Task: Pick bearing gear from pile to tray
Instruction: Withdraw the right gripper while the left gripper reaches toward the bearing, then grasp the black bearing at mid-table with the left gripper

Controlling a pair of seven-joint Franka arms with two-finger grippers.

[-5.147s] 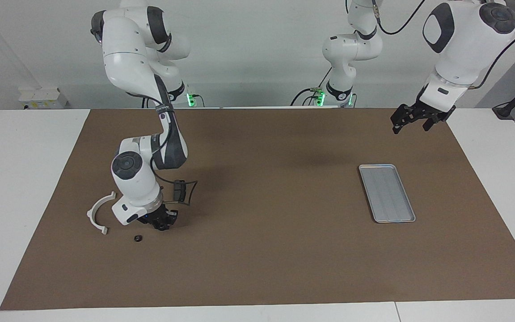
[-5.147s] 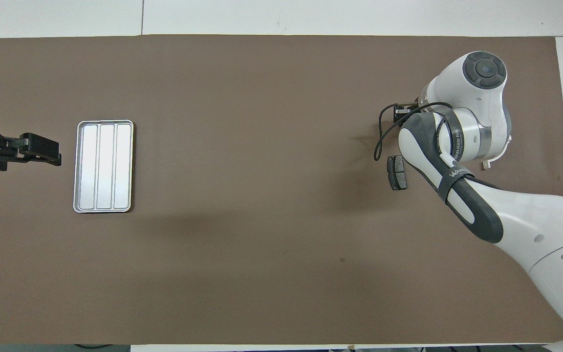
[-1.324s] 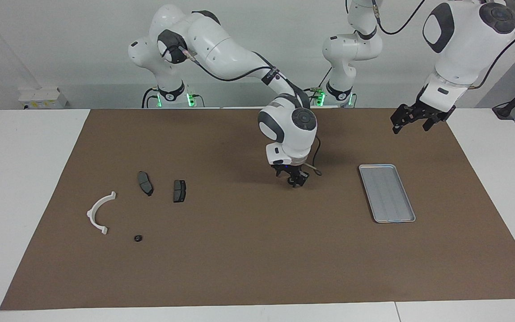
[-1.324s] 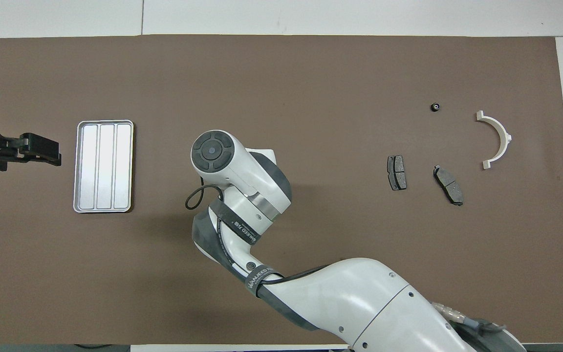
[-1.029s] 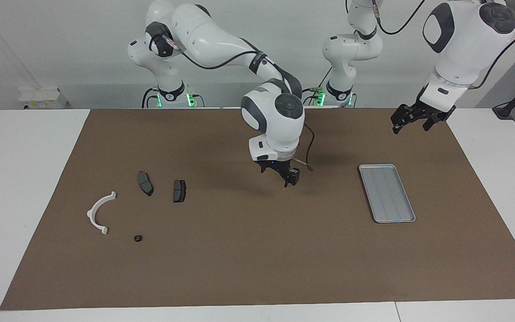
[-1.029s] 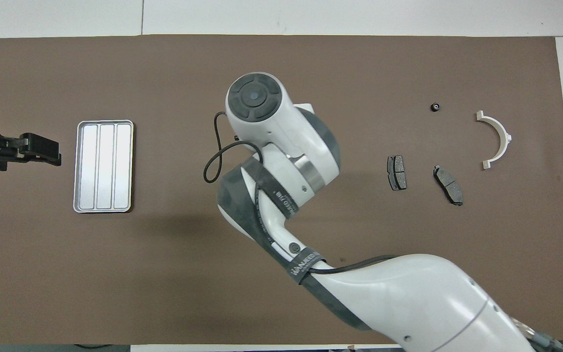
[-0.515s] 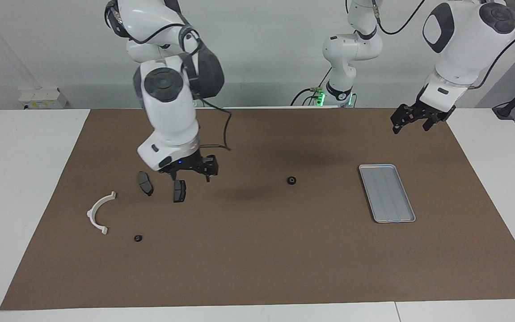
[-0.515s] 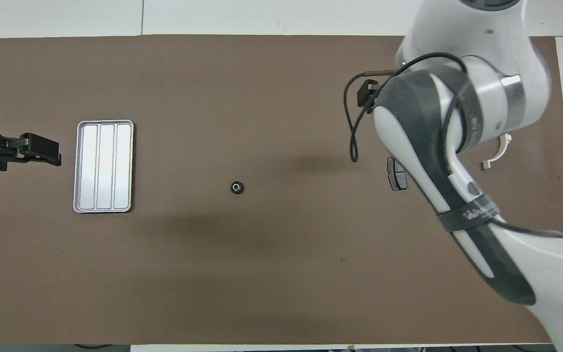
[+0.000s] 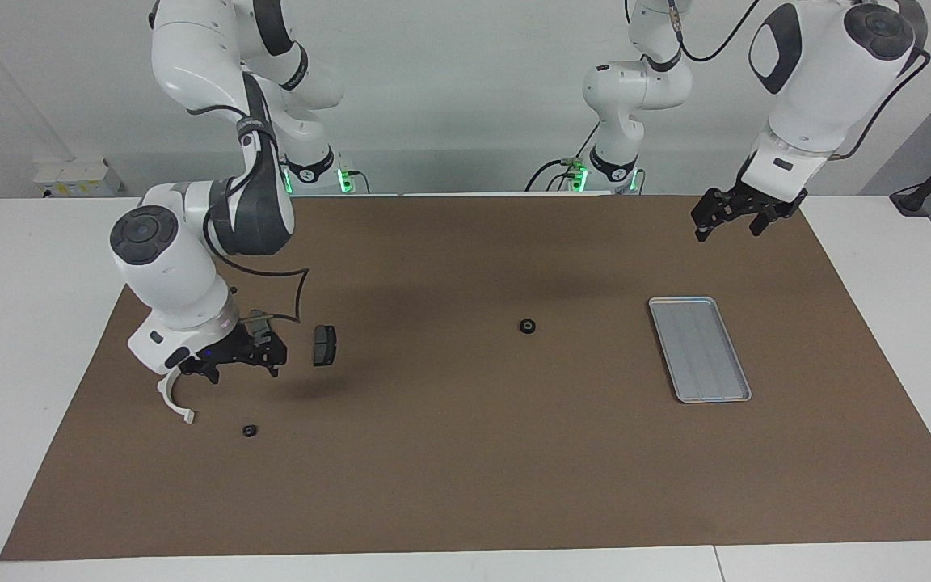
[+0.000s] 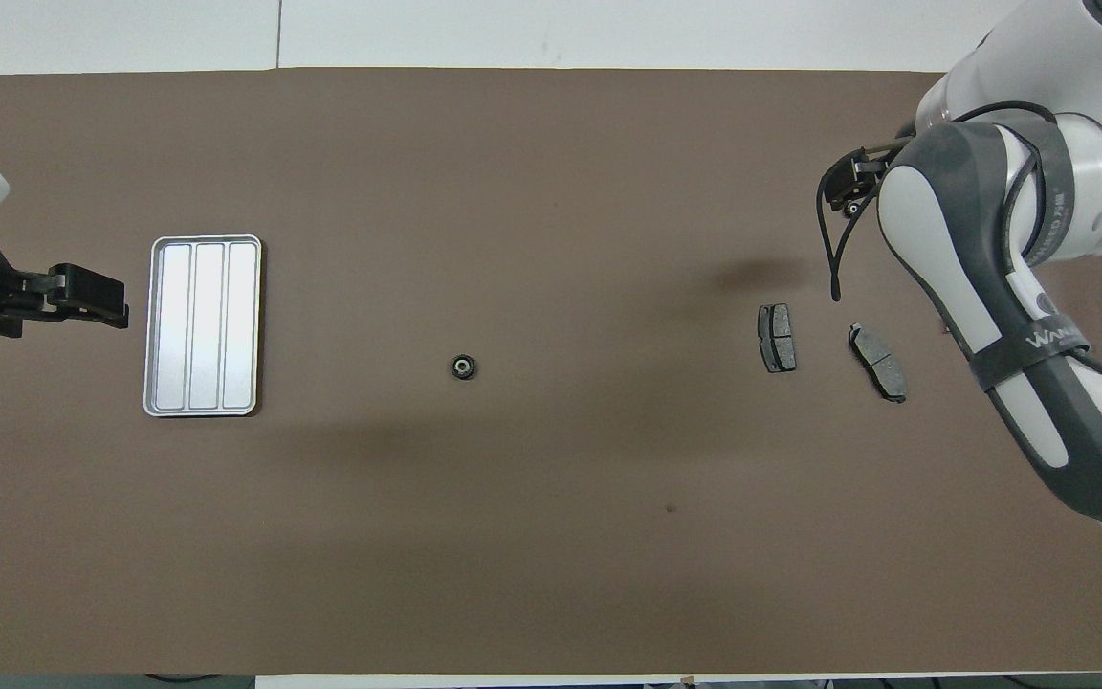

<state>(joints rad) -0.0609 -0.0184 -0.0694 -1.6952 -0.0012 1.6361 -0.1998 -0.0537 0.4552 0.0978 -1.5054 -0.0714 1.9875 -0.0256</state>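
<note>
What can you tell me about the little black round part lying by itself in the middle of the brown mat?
The small black round bearing gear is a short ring with a paler hub at its centre, as the overhead view shows. It looks like dark metal or plastic. It lies flat on the brown mat, alone, between the silver-grey metal tray and the dark grey brake pads. Nothing touches it.

bearing gear point(image 9: 527, 326) between tray point(image 9: 680, 305), pile point(image 9: 324, 345)

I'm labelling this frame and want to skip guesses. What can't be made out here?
- One brake pad: hidden by the right gripper in the facing view.
- White bracket: largely covered by the right arm overhead.
- Left gripper: finger gap unreadable in both views.
- Small black piece: too small to identify.
</note>
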